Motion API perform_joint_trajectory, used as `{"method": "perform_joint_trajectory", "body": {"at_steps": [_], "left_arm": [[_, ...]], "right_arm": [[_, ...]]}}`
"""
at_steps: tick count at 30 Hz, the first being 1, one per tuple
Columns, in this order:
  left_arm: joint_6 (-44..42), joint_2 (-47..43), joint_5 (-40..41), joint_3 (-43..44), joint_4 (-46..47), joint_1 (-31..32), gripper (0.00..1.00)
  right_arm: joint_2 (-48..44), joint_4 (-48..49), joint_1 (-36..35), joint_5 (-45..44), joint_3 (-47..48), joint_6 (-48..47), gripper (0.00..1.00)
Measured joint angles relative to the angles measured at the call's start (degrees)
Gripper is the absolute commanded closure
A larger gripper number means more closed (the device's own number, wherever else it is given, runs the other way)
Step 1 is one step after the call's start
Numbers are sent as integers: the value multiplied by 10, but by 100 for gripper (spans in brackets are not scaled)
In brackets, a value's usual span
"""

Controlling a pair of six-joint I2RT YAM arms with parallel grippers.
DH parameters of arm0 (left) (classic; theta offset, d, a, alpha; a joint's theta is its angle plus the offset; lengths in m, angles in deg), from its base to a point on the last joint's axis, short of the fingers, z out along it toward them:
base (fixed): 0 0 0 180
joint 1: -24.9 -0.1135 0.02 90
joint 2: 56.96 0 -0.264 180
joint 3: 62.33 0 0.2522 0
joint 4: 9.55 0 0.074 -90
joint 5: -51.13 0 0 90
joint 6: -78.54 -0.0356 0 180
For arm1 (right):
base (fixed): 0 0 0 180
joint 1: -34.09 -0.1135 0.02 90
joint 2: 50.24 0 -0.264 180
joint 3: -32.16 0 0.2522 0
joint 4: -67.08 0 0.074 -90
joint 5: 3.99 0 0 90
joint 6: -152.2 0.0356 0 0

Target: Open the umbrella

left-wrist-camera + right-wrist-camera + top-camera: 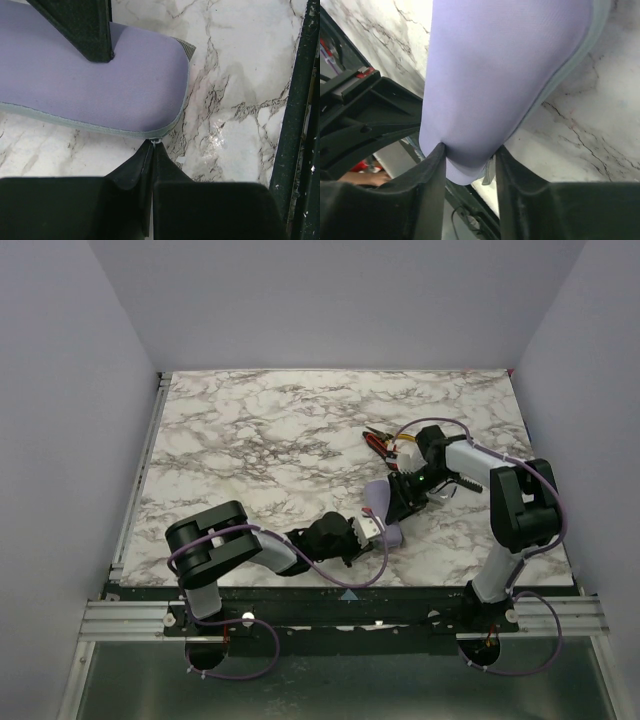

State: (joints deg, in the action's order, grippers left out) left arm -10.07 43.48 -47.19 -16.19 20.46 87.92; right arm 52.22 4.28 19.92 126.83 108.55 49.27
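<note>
1. The umbrella did not show as such in any view; a closed lavender case (379, 498) lay on the marble table (250, 440), close to the near edge and a little right of its middle. Whether the umbrella was inside could not be told.
2. The left arm lay low and folded along the near edge. Its forearm stretched rightward, and the left gripper (372, 528) pointed at the near end of the case.
3. In the left wrist view, the left gripper (152, 146) had its jaws pressed together. They pinched a small metal pull (155, 141) on the grey seam of the case (100, 85).
4. The right arm rose from its base near the right edge. Its elbow was bent and its forearm reached away and leftward, with the wrist turned back down to the case.
5. The right gripper (468, 156) stood part open, its two fingers (435, 170) clasping one rounded end of the case (505, 65). The fabric was dented where they pressed.
6. Red-and-yellow-handled pliers (381, 441) lay farther from the near edge, beside the right forearm.
</note>
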Motion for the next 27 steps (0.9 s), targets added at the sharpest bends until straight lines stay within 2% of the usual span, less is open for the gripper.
{"method": "perform_joint_trajectory", "body": {"at_steps": [4, 10, 21, 27], "left_arm": [[16, 4, 2, 4, -3, -2, 100], [32, 1, 4, 0, -5, -12, 100], [43, -3, 0, 39, -59, -92, 100], [81, 4, -3, 76, -107, -148, 100]], "right_arm": [[21, -10, 7, 6, 12, -10, 78], [27, -23, 7, 9, 18, -38, 80], [33, -38, -2, 18, 25, -105, 80], [33, -49, -21, 12, 36, -150, 79]]}}
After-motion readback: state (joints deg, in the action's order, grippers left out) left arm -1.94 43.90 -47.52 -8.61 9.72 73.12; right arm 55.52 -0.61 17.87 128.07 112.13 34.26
